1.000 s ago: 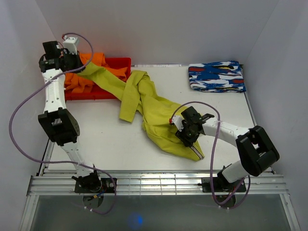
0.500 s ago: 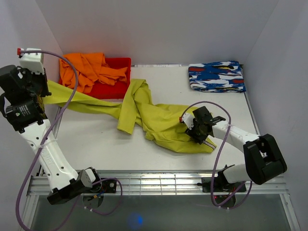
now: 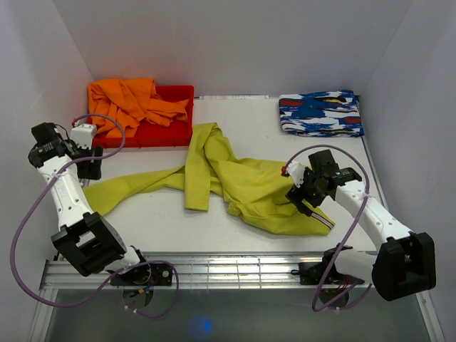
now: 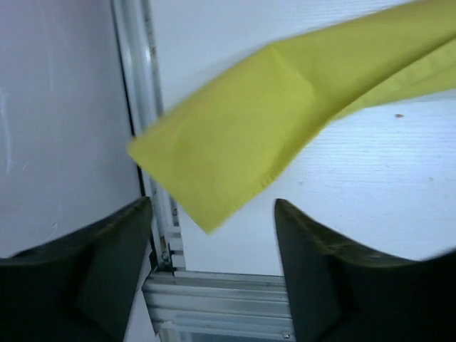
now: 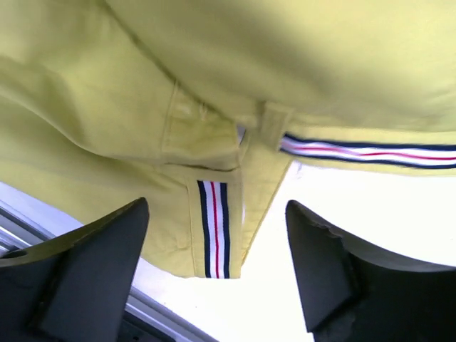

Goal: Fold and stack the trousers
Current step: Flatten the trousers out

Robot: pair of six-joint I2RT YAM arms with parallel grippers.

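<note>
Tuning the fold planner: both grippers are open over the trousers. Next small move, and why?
Probably swing the left gripper toward the second leg and straighten it beside the first. Both grippers stand open, holding nothing. One leg lies stretched leftward, the other is doubled over, so the trousers aren't flat enough to fold. The right gripper hovers over the waistband.

left tool [image 4: 214,263], right tool [image 5: 214,274] opened, trousers [image 3: 253,187] released

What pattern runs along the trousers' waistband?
Stripes: navy, white and a thin red line, on the waistband. They show clearest in the right wrist view.
</note>
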